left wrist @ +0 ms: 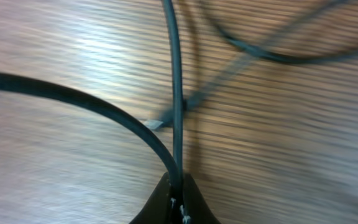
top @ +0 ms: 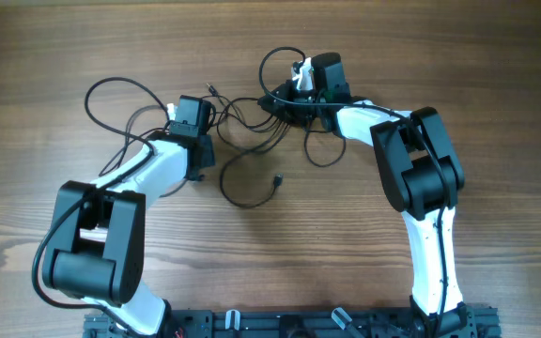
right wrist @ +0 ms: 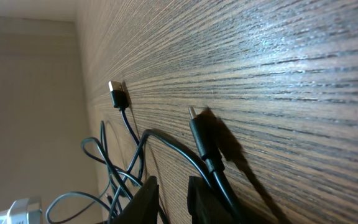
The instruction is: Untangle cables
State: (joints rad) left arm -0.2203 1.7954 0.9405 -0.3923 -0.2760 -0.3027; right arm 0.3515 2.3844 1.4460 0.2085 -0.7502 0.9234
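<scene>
Here the left gripper point(left wrist: 176, 188) has its jaws pinched shut on one thin black wire of the cables point(top: 248, 122). Their looped bunch sprawls over the wooden table point(top: 496, 75) near the middle of its depth, about mid-width, between the two arms. At the bunch's right end, the right gripper point(right wrist: 171, 200) shows fingers a narrow slit apart among wires; whether they pinch any I cannot tell.

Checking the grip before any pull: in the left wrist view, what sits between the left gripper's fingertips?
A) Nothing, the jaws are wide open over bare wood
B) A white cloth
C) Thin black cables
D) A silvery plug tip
C: the left gripper is shut on the cables, two thin black strands that run out from between its tips.
</scene>
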